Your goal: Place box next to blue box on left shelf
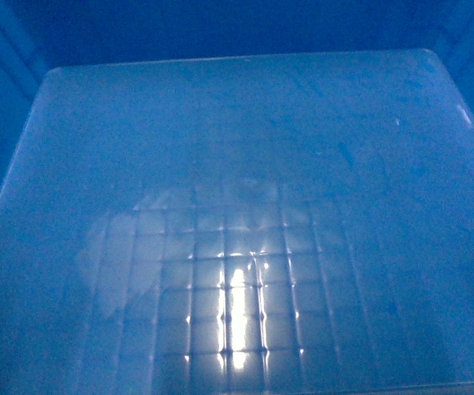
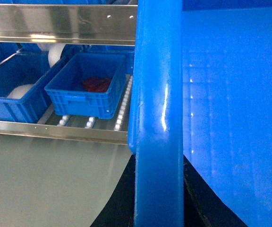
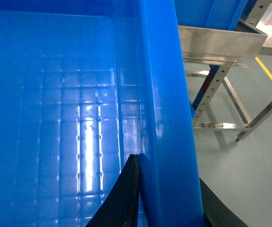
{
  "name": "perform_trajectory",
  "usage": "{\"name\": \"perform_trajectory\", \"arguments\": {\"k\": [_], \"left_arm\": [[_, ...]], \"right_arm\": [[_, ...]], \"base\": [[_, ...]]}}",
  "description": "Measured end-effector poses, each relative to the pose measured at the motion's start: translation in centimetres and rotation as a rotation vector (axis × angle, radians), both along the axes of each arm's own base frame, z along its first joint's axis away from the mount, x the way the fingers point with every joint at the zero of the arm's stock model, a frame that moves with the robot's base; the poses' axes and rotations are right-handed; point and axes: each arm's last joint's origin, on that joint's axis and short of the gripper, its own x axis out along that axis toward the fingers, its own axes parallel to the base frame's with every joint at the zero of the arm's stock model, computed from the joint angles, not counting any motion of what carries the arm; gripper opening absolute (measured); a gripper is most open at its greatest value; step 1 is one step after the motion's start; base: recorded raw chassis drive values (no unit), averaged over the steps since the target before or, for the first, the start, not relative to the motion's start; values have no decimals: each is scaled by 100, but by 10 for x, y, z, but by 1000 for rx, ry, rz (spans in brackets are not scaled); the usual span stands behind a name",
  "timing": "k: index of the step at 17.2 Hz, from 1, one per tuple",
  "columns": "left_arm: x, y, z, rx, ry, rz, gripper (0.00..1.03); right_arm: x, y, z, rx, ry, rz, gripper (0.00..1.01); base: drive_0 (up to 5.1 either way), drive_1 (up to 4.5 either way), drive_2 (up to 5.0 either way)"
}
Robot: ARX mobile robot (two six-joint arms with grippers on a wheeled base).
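Midway, we hold the box (image 1: 237, 164) aloft, each pincer (image 3: 138, 163) clamped on a side rim; placing it beside the blue box (image 2: 86, 92) on the shelf (image 2: 55, 130) remains.

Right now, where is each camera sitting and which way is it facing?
Head: looks down into the crate, floor filling the frame; no robot parts visible.
Left wrist: beside the crate's rim, facing a roller shelf holding smaller blue bins; a dark finger shows.
Right wrist: at the opposite rim, left finger inside the wall, metal racks beyond.
All share the crate.
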Motion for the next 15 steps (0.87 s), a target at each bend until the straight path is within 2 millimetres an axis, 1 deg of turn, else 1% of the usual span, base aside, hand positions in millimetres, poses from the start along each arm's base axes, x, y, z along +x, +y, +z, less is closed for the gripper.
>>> {"name": "perform_trajectory", "arguments": {"k": [6,15], "left_arm": [[0,0,0,0,1,0,12],[0,0,0,0,-1,2,12]], "right_arm": [[0,0,0,-1,1,0,16],[0,0,0,1,2,2,16]], "base": [[-489,241,241],[0,0,0]]}}
